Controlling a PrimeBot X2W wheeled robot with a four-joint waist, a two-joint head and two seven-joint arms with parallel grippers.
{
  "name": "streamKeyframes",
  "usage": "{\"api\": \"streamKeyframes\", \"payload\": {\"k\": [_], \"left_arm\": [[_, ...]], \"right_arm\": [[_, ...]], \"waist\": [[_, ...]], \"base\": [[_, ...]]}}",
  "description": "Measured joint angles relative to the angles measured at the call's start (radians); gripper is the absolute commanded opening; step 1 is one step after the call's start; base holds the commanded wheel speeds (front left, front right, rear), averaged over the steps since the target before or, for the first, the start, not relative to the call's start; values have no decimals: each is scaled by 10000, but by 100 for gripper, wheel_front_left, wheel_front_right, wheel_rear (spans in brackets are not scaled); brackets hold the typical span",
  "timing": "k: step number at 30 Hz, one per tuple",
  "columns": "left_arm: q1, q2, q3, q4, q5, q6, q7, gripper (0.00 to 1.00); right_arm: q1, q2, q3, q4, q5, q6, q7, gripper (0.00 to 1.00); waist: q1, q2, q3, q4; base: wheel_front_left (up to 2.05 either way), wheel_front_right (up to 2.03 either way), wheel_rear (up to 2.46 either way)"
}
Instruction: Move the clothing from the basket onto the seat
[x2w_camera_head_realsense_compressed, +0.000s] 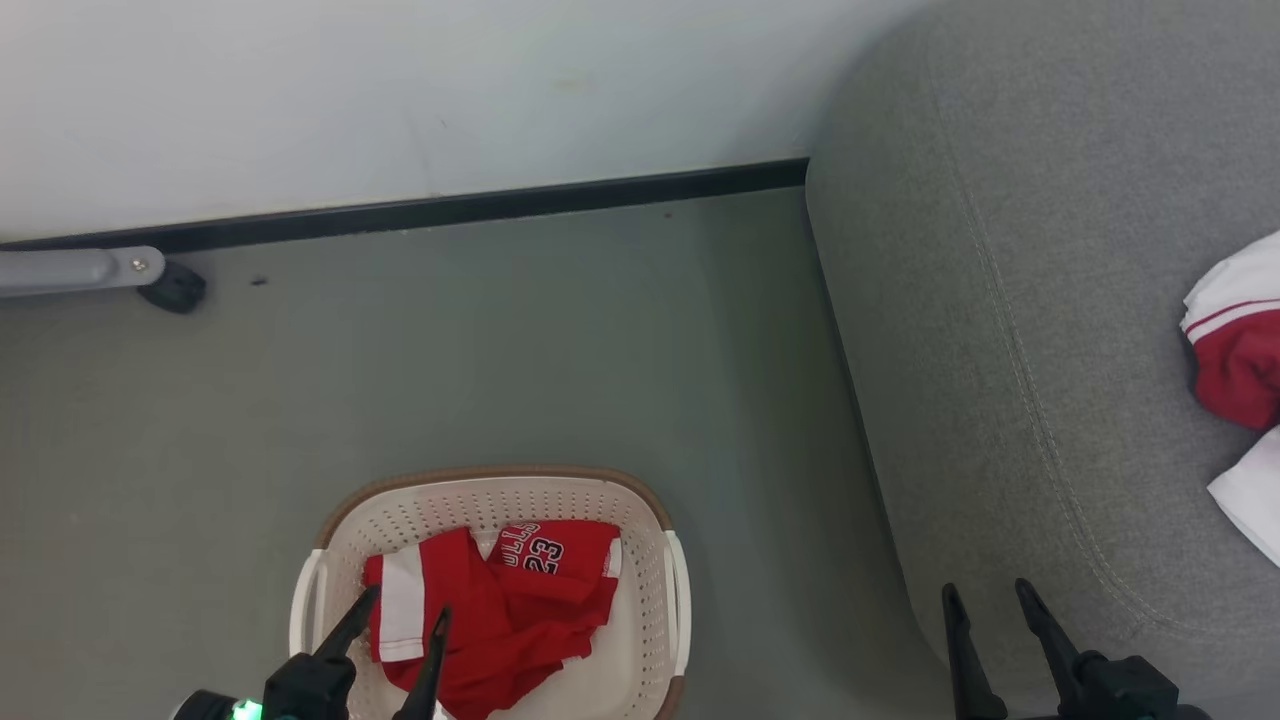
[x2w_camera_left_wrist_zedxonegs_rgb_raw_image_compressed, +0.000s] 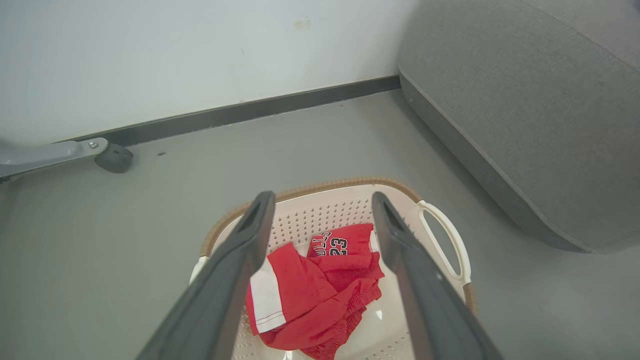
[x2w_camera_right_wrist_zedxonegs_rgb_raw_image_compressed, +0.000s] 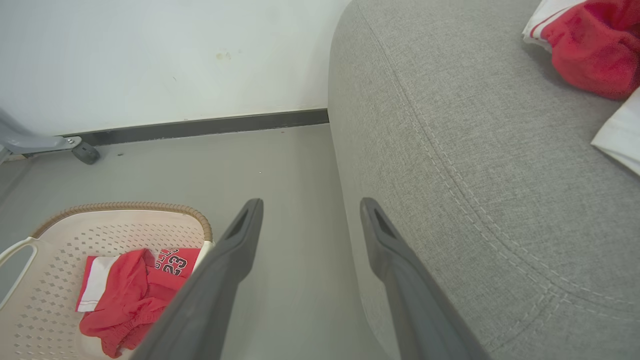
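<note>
Caster (x2w_camera_head_realsense_compressed: 172, 288) and skirting (x2w_camera_head_realsense_compressed: 450, 208) beyond basket (x2w_camera_head_realsense_compressed: 490, 471)

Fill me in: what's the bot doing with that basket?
It is moving laundry from the basket to the seat. Red clothing printed with 23 lies in the basket, which stands on the floor. The left gripper hangs open over it, holding nothing. The right gripper is open and empty by the seat's near edge. Red and white garments already lie on the seat. The basket pile is not yet picked up.
</note>
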Motion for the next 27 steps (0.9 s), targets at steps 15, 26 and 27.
{"api": "streamKeyframes", "payload": {"k": [15, 26, 27], "left_arm": [[-1422, 840, -654, 1618, 784, -79, 382, 100], [-2328, 1335, -1396, 2698, 1488, -92, 1174, 100], [-2423, 1396, -1421, 2767, 1574, -92, 1252, 100]], "right_arm": [[-715, 339, 176, 6, -63, 13, 0, 100], [-872, 483, 291, -67, -161, 61, 0, 100], [-932, 504, 311, -98, -161, 61, 0, 100]], "waist": [[0, 1, 1805, -1130], [-1, 1, 2756, -1646], [-1, 1, 2852, -1690]], "base": [[0, 0, 0], [0, 0, 0], [0, 0, 0]]}}
